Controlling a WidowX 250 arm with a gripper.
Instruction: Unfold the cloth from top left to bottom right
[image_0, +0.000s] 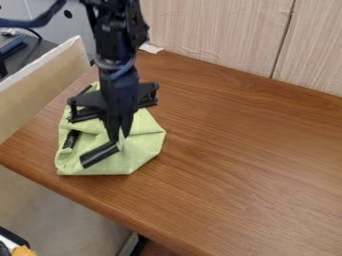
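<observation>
1 grn. cloth (143, 146), part. folded, is laid on brn. table (247, 165) directly below pincer (120, 138). Small fold is held in narrowed tips.

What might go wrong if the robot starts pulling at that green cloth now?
The cloth lies folded over itself beneath the gripper, so a pull might catch several layers and drag the whole bundle rather than open it. Its lower left corner also sits near the edge of the table, so a sideways slip could leave it hanging over.
</observation>
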